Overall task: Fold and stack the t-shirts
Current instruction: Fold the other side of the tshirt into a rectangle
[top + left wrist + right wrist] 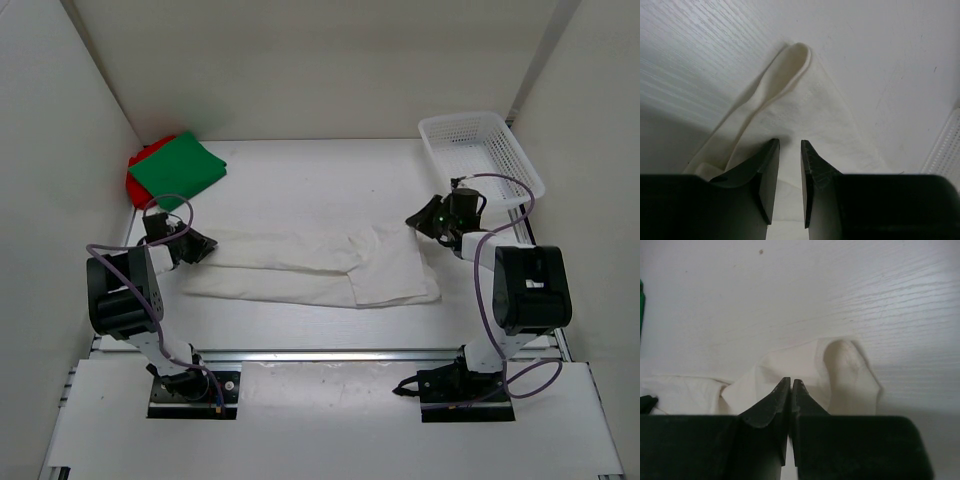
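In the middle of the worktop [300,180] the white shirt [320,270] lies in a long strip, left jaws a little spread over one end, right jaws pressed together at the other, likely to fold it for the corner pile of green shirt [180,168] on red shirt [134,180].

Both arms crouch low, elbows raised behind their claws. The left gripper [790,144] has its jaws slightly parted; the right gripper [791,381] is pinched closed.
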{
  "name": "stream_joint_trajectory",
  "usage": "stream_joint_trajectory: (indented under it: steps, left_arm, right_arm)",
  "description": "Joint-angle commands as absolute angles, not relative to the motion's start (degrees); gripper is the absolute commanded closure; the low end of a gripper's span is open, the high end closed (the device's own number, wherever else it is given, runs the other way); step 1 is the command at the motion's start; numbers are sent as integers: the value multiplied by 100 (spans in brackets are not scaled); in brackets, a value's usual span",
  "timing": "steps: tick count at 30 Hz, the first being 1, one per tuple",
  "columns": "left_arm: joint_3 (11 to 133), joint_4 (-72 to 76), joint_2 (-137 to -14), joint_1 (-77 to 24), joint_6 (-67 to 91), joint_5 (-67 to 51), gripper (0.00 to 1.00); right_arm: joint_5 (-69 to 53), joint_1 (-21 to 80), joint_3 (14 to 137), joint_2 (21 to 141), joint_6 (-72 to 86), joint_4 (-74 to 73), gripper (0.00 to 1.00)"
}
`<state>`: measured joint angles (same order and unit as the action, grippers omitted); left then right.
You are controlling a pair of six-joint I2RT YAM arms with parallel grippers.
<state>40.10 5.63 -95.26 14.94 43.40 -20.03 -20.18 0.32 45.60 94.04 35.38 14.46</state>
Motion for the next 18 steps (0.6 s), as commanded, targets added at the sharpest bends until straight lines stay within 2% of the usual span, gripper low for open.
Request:
stream_joint_trajectory:
  steps: [1,4,7,11,12,15,18]
  left_arm:
    - [3938,510,-9396,1608,4342,-1846,65]
    - [3806,641,-9352,1871,4473,-1925,66]
    - [3683,747,-9220,1969,4570,-1855,66]
    - [3604,869,-8912,2091,4675,-1837,65]
    - [3604,835,-8808,2127,4676,-1785,65]
    - [3446,1150,-8492,2101,4860,-1951,61]
    - [3585,1178,-8070,1864,4861,-1925,58]
  right_arm:
    - [-1486,17,4912,9325,3052,1530,100]
    - [-863,9,4992,9369,2875,1152,99]
    - [-809,-121,4887,9360,3014,1239,97]
    - [-808,-211,4886,9378,3155,1292,85]
    - [-800,-228,4895,9352,3173,1196,78]
    - [-651,-193,5018,9299,3164,941,65]
    - [-379,-35,4870,8773,3076,774,62]
